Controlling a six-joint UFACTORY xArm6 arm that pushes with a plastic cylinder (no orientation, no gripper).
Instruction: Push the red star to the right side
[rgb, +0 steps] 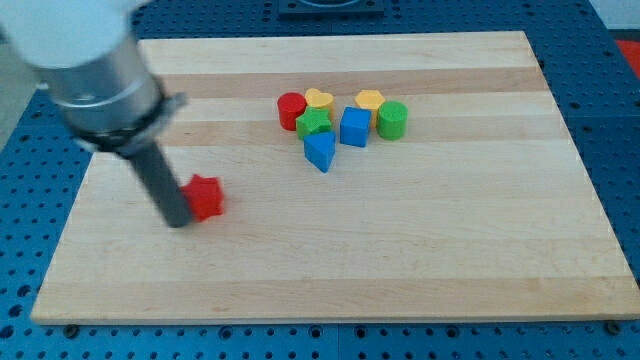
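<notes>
Red star (206, 196): you'll find it left of centre on the wooden board (480, 250).
My tip (178, 221): touching the star's left side; no claw, nothing held.
Other blocks (342, 120): clustered far, right of the star.

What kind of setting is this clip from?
Probably a robotics lab bench: a wooden board of toy blocks such as the red star lies on a blue perforated table, with my tip beside the star.
</notes>
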